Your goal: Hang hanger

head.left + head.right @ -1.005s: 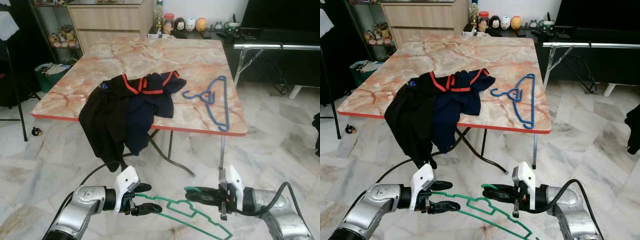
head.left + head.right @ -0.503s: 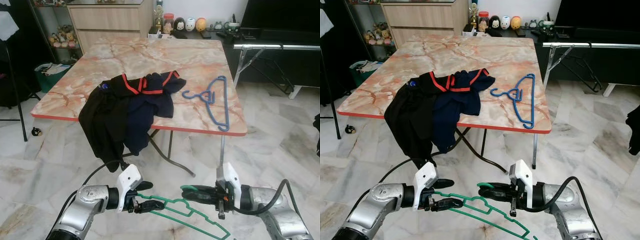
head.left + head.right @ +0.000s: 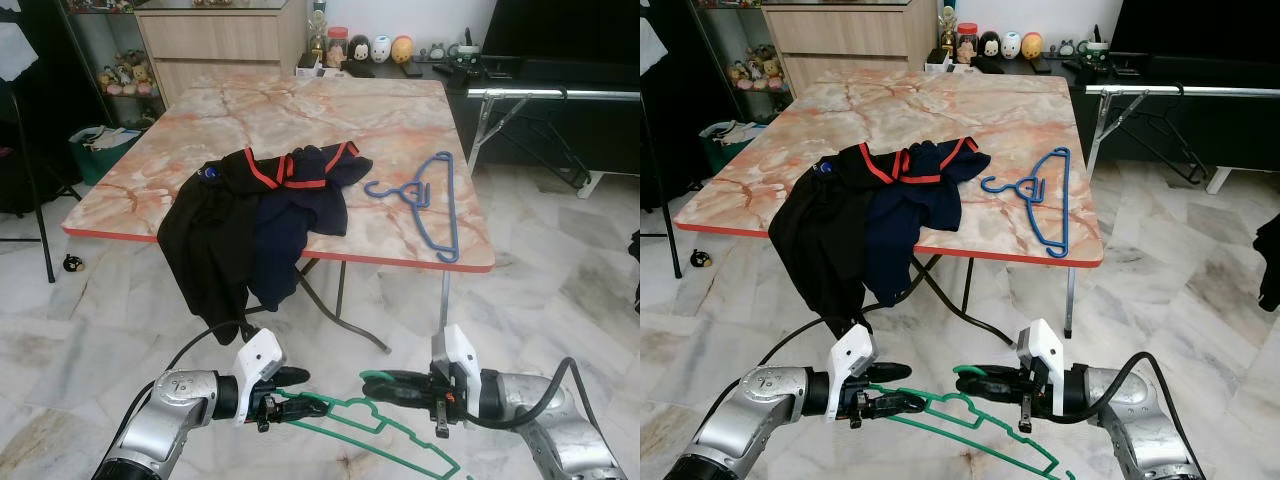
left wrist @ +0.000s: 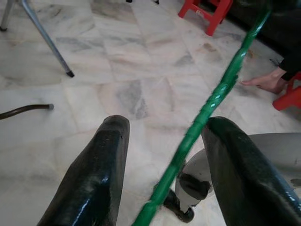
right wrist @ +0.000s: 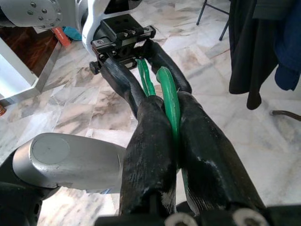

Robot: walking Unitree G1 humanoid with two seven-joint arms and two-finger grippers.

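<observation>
Compared with a second ago, the left pincer (image 3: 300,402) has come a little toward the middle of the frame, and its two black fingers still stand on each side of the green hanger (image 3: 385,432). The right pincer (image 3: 385,380) has also moved slightly left. Nothing on the worktop (image 3: 300,120) has changed.

The green hanger is low in the frame, in the air between the two arms, above the marble floor (image 3: 560,270). The right pincer is closed tightly on the hook end of it; in the right wrist view the green plastic is squeezed between both fingers (image 5: 150,141). The left pincer is wide: in the left wrist view the green bar (image 4: 207,113) passes through the gap and seems not to touch the fingers (image 4: 94,174).

On the worktop, in the middle of the frame, lie a dark garment with red trim (image 3: 250,220), partly hanging over the front edge, and a blue hanger (image 3: 432,205) to the right of it. A metal rail (image 3: 550,93) is at the upper right.

I think the risk is in the handover. If the right pincer releases before the left one closes well, the thin hanger can turn or fall to the floor. A grip only at one end can also let it swing.
</observation>
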